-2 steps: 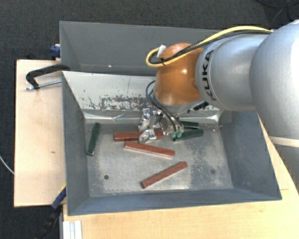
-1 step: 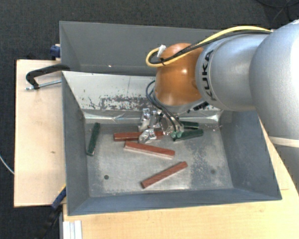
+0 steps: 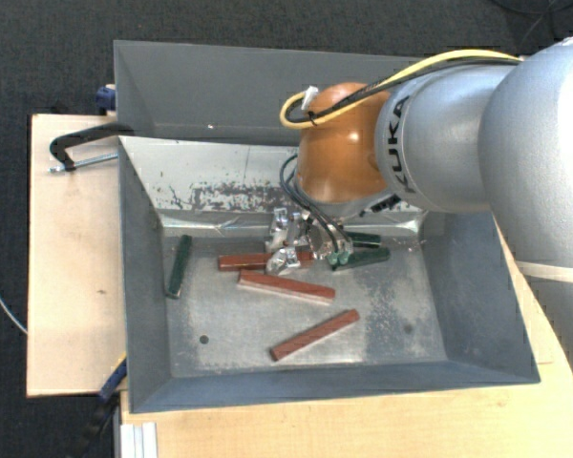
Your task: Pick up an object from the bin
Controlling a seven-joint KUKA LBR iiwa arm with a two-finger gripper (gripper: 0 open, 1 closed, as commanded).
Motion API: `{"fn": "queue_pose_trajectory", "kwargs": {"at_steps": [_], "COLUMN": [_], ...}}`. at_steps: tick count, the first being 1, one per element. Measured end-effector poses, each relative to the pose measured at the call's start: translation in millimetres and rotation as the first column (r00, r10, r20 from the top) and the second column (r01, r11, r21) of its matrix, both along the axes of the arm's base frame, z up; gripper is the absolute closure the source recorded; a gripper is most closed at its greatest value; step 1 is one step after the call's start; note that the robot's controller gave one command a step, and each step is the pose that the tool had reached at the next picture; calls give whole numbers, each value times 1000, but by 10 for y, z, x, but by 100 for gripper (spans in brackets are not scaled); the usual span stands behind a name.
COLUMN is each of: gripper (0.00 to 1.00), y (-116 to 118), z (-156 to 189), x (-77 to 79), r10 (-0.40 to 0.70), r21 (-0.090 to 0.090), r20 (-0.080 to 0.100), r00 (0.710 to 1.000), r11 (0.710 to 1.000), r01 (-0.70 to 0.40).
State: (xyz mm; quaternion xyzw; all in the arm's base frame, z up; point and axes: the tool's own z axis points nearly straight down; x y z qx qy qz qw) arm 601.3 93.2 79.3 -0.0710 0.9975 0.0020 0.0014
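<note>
At the back of the bin [image 3: 143, 284] the tool [image 3: 296, 246] is over a reddish-brown bar [image 3: 239, 262], state unclear

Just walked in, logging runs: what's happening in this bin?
The KUKA arm's gripper is down near the back of the grey bin, at one end of a short red-brown bar. A green piece lies beside it. A longer red-brown bar, a slanted red-brown bar and a green stick lie loose. Nothing is lifted yet.
</note>
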Motion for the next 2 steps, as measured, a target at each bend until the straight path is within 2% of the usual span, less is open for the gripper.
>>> {"fn": "queue_pose_trajectory", "kwargs": {"at_steps": [1, 2], "gripper": [100, 100], "y": [-155, -108], "z": [333, 1913], "x": [-56, -306], "r10": [222, 142], "r21": [-4, -3], "r20": [8, 6], "r00": [975, 990], "r11": [975, 990], "r01": [-222, -142]}}
